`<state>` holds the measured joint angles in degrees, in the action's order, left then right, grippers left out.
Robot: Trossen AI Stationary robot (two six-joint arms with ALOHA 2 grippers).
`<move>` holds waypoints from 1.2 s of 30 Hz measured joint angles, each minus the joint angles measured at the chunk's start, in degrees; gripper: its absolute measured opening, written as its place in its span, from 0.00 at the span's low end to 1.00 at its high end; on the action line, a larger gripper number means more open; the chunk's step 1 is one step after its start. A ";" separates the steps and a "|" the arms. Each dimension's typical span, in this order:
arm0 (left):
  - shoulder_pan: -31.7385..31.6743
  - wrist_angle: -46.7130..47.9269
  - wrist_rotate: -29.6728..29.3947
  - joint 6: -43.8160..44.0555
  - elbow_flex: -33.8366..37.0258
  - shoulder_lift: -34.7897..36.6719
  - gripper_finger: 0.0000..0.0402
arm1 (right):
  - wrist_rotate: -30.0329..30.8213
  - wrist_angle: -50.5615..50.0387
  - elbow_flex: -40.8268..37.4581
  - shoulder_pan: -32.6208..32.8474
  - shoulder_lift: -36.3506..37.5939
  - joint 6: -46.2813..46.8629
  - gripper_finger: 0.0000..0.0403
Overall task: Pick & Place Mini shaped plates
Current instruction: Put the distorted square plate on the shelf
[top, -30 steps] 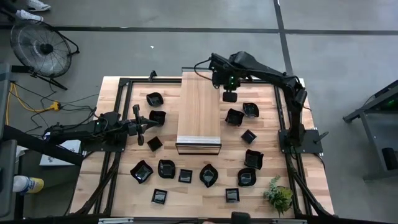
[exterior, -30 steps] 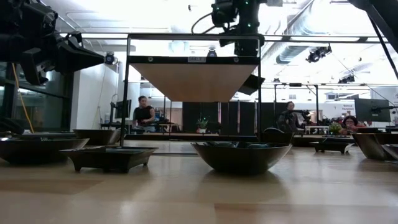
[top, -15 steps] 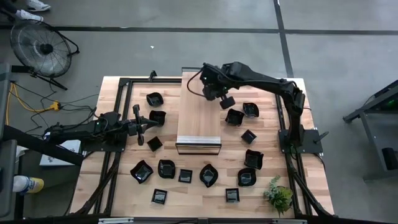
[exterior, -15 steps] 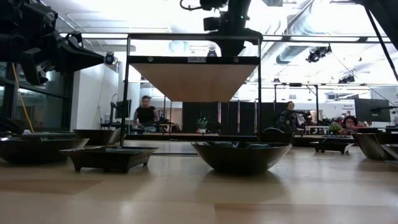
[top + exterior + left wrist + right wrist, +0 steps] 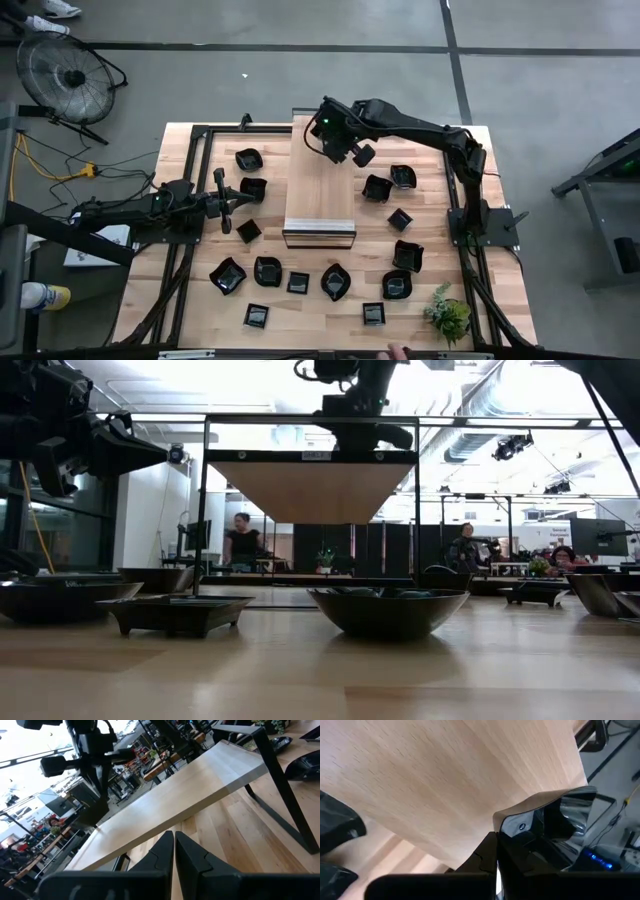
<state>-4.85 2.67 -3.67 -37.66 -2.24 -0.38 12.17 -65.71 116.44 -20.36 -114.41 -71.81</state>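
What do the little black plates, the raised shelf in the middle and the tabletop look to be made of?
The mini shaped plates look like glazed ceramic or glossy plastic: black, with highlights on their rims; which one, I can't tell. The raised shelf appears to be pale wood with straight grain on a thin dark metal frame. The table looks like light wooden planks, smooth and faintly reflective in the low view.
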 joint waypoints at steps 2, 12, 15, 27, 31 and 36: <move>0.01 -0.01 0.01 -0.01 0.00 0.00 0.03 | 1.39 1.10 -0.02 -0.02 -0.57 -1.74 0.00; 0.00 0.00 0.36 0.00 0.00 0.02 0.03 | 1.31 2.90 -0.09 -0.02 -2.60 -3.12 0.00; 0.01 -0.01 0.36 -0.01 0.00 0.02 0.03 | 0.99 2.68 -0.09 -0.33 -2.62 -2.15 0.00; -0.01 -0.01 0.36 0.00 0.00 0.01 0.03 | 1.37 2.59 -0.13 -1.42 -2.93 -0.49 0.00; -0.01 -0.01 0.36 -0.01 0.00 0.02 0.03 | 0.94 2.09 -0.13 -1.43 -2.93 1.33 0.00; 0.01 -0.01 0.38 -0.01 0.00 0.02 0.03 | 0.96 1.69 -0.13 -1.42 -2.93 2.52 0.00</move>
<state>-4.84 2.66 -3.29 -37.67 -2.24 -0.36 13.13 -64.02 116.31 -21.78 -117.34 -69.29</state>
